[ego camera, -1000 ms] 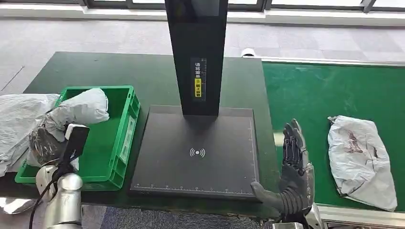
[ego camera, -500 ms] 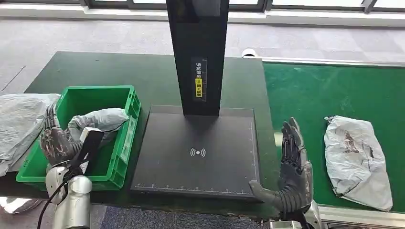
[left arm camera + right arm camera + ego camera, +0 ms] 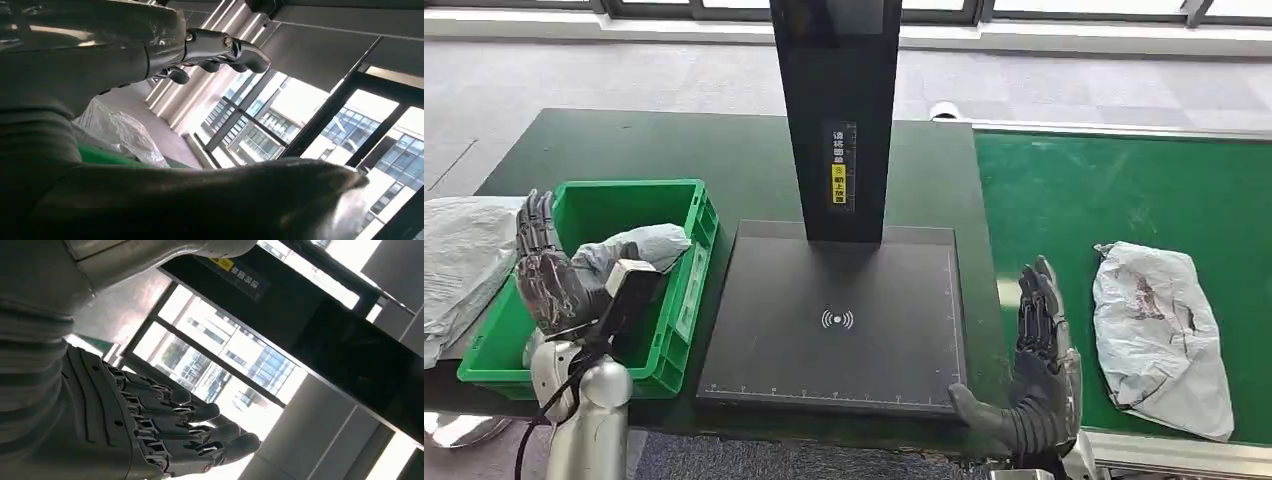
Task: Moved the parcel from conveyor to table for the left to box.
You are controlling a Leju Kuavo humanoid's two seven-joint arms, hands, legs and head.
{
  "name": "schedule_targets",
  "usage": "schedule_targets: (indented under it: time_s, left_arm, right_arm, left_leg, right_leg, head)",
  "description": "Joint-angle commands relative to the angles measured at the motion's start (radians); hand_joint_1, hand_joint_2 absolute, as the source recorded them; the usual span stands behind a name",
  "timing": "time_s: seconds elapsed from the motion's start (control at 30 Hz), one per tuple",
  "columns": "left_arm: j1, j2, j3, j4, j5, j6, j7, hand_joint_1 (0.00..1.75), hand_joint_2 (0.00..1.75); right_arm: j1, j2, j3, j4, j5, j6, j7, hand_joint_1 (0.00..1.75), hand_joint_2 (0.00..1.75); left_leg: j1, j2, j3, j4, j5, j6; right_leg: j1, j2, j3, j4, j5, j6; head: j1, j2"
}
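A grey plastic parcel [image 3: 642, 246] lies inside the green bin [image 3: 686, 192] on the table's left side. My left hand [image 3: 548, 277] stands beside it over the bin's left half, fingers spread upward and holding nothing; the left wrist view shows its fingers [image 3: 222, 50] apart against the ceiling. A second grey parcel [image 3: 1159, 333], crumpled and with dark marks, rests on the green conveyor [image 3: 1124, 190] at the right. My right hand [image 3: 1040, 368] is open, palm toward the scanner plate, between the plate and that parcel, touching neither. Its fingers [image 3: 185, 432] are loosely extended.
A black scanner plate [image 3: 844, 320] with a tall black post [image 3: 836, 110] fills the table's centre. A heap of grey bags [image 3: 459, 255] lies left of the bin, seen also as crinkled plastic [image 3: 120, 132]. The dark green table [image 3: 674, 145] extends behind the bin.
My left hand let go of the grey parcel, which dropped into the green bin; the hand now stands open beside it. The conveyor parcel has drifted slightly left. My right hand barely moved.
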Motion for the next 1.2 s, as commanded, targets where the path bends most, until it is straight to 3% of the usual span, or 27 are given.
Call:
schedule_targets:
  time_s: [0.03, 0.23, 0.37, 0.47, 0.5, 0.6, 0.8, 0.83, 0.87, 0.9, 1.1, 1.2]
  left_arm:
    - [0.016, -0.005, -0.039, -0.027, 0.023, 0.025, 0.000, 0.00, 0.00]
    - [0.037, -0.006, -0.055, -0.059, 0.049, 0.036, -0.005, 0.00, 0.00]
    - [0.143, -0.017, -0.133, -0.189, 0.249, 0.039, -0.083, 0.00, 0.00]
    - [0.237, -0.027, -0.244, -0.268, 0.574, -0.112, -0.218, 0.00, 0.00]
    - [0.269, -0.011, -0.309, -0.280, 0.755, -0.266, -0.251, 0.00, 0.00]
    - [0.326, -0.002, -0.411, -0.266, 0.919, -0.468, -0.275, 0.00, 0.00]
    - [0.353, 0.002, -0.451, -0.275, 0.916, -0.467, -0.292, 0.00, 0.00]
    - [0.362, 0.010, -0.470, -0.283, 0.932, -0.514, -0.291, 0.00, 0.00]
    - [0.379, 0.002, -0.487, -0.292, 0.907, -0.514, -0.318, 0.00, 0.00]
    - [0.404, -0.013, -0.505, -0.303, 0.854, -0.463, -0.368, 0.00, 0.00]
    - [0.402, 0.049, -0.634, -0.365, 0.881, -0.491, -0.374, 0.00, 0.00]
    - [0.398, 0.055, -0.638, -0.375, 0.934, -0.640, -0.374, 0.00, 0.00]
  right_arm:
    - [-0.005, -0.021, 0.014, 0.047, -0.001, 0.001, 0.003, 0.00, 1.75]
    - [-0.008, -0.022, 0.014, 0.063, -0.002, 0.000, 0.003, 0.00, 1.75]
    - [-0.059, 0.016, -0.048, 0.183, 0.044, 0.003, 0.003, 0.00, 1.75]
    - [-0.124, 0.037, -0.156, 0.336, 0.173, -0.099, 0.111, 0.00, 1.75]
    - [-0.132, 0.036, -0.210, 0.387, 0.223, -0.143, 0.154, 0.00, 1.75]
    - [-0.125, 0.028, -0.322, 0.441, 0.250, -0.164, 0.170, 0.00, 1.75]
    - [-0.105, 0.046, -0.365, 0.415, 0.281, -0.143, 0.174, 0.00, 1.75]
    - [-0.108, 0.051, -0.390, 0.432, 0.363, -0.161, 0.256, 0.00, 1.75]
    - [-0.110, 0.048, -0.407, 0.446, 0.379, -0.161, 0.262, 0.00, 1.75]
    - [-0.122, 0.046, -0.439, 0.483, 0.391, -0.152, 0.268, 0.00, 1.75]
    - [-0.260, 0.011, -0.533, 0.749, 0.548, -0.197, 0.343, 0.00, 1.75]
    - [-0.295, -0.007, -0.572, 0.799, 0.616, -0.208, 0.396, 0.00, 1.75]
  left_leg:
    - [0.000, 0.000, 0.001, -0.001, 0.000, 0.001]
    - [0.000, 0.000, 0.003, -0.002, 0.000, 0.001]
    - [0.000, 0.002, 0.002, -0.002, 0.000, 0.001]
    - [0.001, 0.004, 0.003, -0.002, -0.001, 0.001]
    - [0.000, 0.004, 0.003, -0.002, 0.000, 0.001]
    - [0.000, -0.001, 0.004, -0.004, 0.001, 0.002]
    - [-0.001, 0.001, 0.002, -0.001, -0.002, 0.003]
    - [-0.002, 0.000, 0.002, -0.002, -0.002, 0.003]
    - [-0.001, 0.001, 0.003, -0.003, -0.002, 0.003]
    - [-0.001, 0.000, 0.002, -0.001, -0.002, 0.003]
    - [-0.002, 0.000, 0.002, -0.002, -0.002, 0.003]
    - [-0.002, 0.001, 0.001, -0.001, -0.001, 0.003]
  right_leg:
    - [0.000, 0.000, 0.002, -0.002, 0.000, 0.000]
    - [0.000, 0.000, 0.003, -0.003, 0.001, 0.000]
    - [0.000, 0.002, 0.002, -0.002, 0.001, 0.000]
    - [0.000, 0.003, 0.002, -0.003, 0.001, 0.000]
    - [0.000, 0.003, 0.003, -0.003, 0.001, 0.001]
    - [-0.001, -0.002, 0.005, -0.005, 0.001, 0.001]
    - [-0.003, -0.001, 0.002, -0.002, -0.001, 0.002]
    - [-0.004, -0.001, 0.003, -0.003, -0.001, 0.001]
    - [-0.003, -0.001, 0.004, -0.004, 0.000, 0.001]
    - [-0.003, -0.001, 0.002, -0.002, -0.001, 0.001]
    - [-0.003, -0.002, 0.003, -0.003, 0.000, 0.002]
    - [-0.003, 0.000, 0.002, -0.003, 0.000, 0.002]
  head:
    - [0.000, 0.000]
    - [0.000, 0.000]
    - [0.000, 0.000]
    - [0.000, 0.000]
    - [0.000, 0.000]
    - [0.000, 0.000]
    - [0.000, 0.000]
    - [0.000, 0.000]
    - [0.000, 0.000]
    - [0.000, 0.000]
    - [0.000, 0.000]
    - [0.000, 0.000]
